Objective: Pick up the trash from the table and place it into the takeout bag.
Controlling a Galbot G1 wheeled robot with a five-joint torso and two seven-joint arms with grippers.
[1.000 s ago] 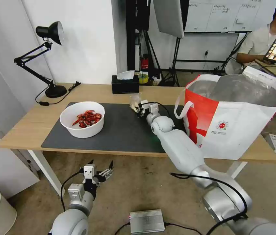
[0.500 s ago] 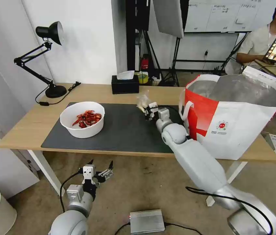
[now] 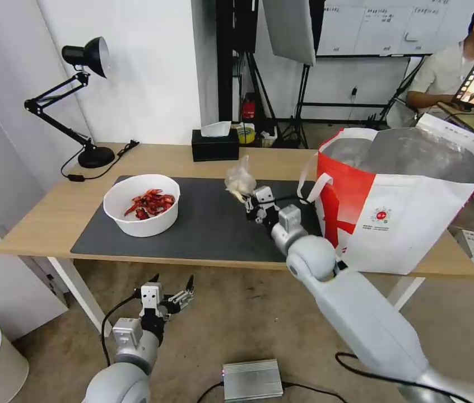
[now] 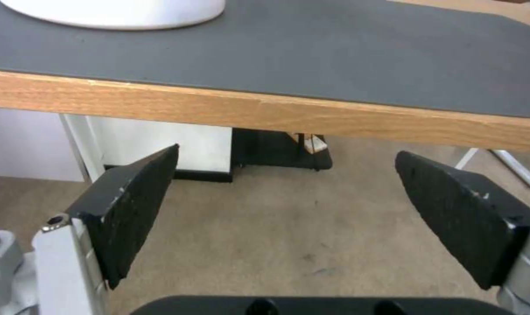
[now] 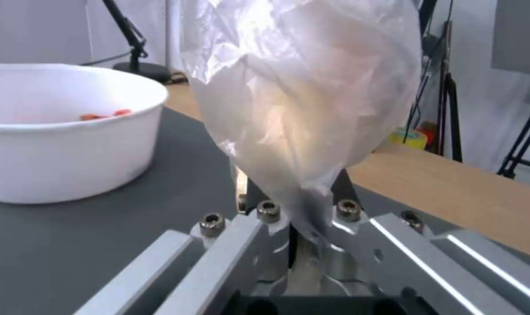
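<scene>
No writing is readable; the takeout bag [image 3: 399, 201] shows a large red panel and a small round red logo. The right gripper [image 3: 251, 202] pinches the clear bag [image 3: 240, 180] around a beige lump, lifted above the dark mat [image 3: 209, 224], between the bowl and the tote. The left gripper [image 3: 170, 288] hangs below the worktop [image 3: 52, 218] edge, fingers wide

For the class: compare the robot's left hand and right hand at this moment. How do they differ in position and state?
The right hand is raised over the dark mat on the table; the left hand hangs below the table edge, above the floor. The right hand is shut on the clear bag with a beige lump; the left hand is open and holds nothing. Both have dark fingers.
</scene>
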